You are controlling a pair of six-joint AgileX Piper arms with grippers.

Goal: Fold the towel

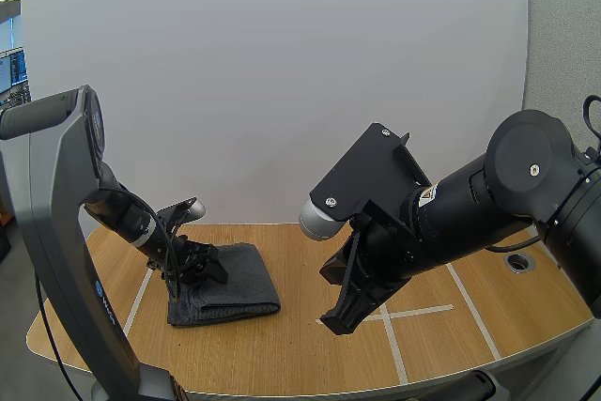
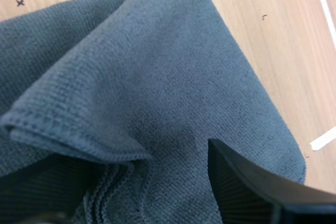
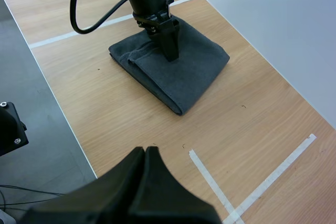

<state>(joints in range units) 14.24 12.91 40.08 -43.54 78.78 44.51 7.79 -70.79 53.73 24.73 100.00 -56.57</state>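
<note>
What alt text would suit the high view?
A folded grey towel lies on a wooden table, the jaws of the left arm down on its left part. The right arm holds its jaws shut above the table, apart from the towel.

We list this as a robotics lab bench. Evidence: a wooden table [image 1: 282,345] marked with white tape lines [image 1: 395,352], a plain white backdrop panel [image 1: 282,72] at 12 o'clock, a grey partition [image 1: 563,53] at 2 o'clock, and a cable grommet [image 1: 519,262] at 3 o'clock.
</note>
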